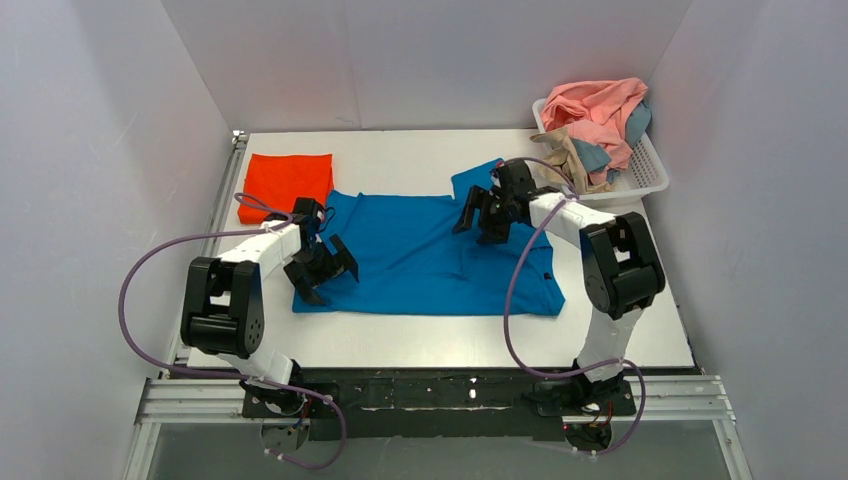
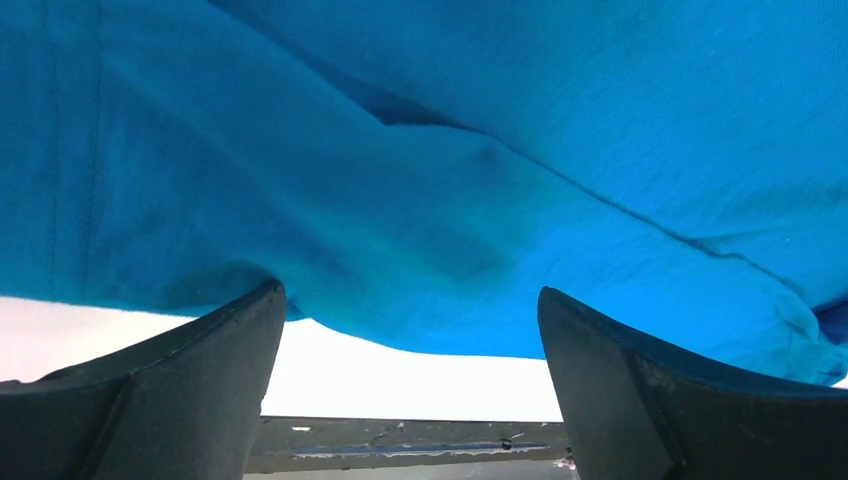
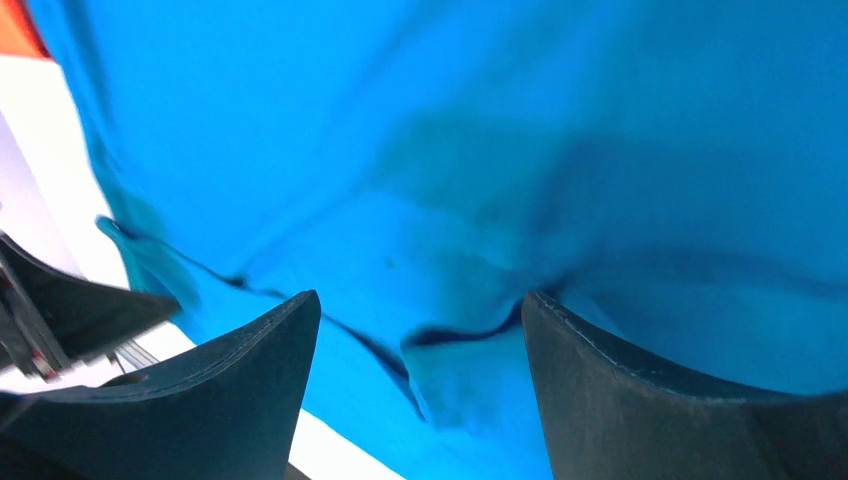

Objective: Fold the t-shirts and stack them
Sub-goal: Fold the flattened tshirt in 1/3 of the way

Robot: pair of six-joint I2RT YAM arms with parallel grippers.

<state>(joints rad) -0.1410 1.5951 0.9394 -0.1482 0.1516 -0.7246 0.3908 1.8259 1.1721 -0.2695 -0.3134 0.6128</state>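
Note:
A bright blue t-shirt (image 1: pixel 430 255) lies spread flat in the middle of the table. A folded orange-red t-shirt (image 1: pixel 290 180) lies at the far left, next to it. My left gripper (image 1: pixel 328 272) is open over the blue shirt's left edge; the left wrist view shows its hem (image 2: pixel 420 250) between the spread fingers (image 2: pixel 170 390). My right gripper (image 1: pixel 478 215) is open over the shirt's upper right part, above a cloth fold (image 3: pixel 470 340). Neither holds anything.
A white lattice basket (image 1: pixel 650 170) stands at the far right corner with pink (image 1: pixel 600 110), tan and dusty blue shirts piled in it. White walls close in three sides. The table's black front rail (image 1: pixel 450 390) runs by the arm bases.

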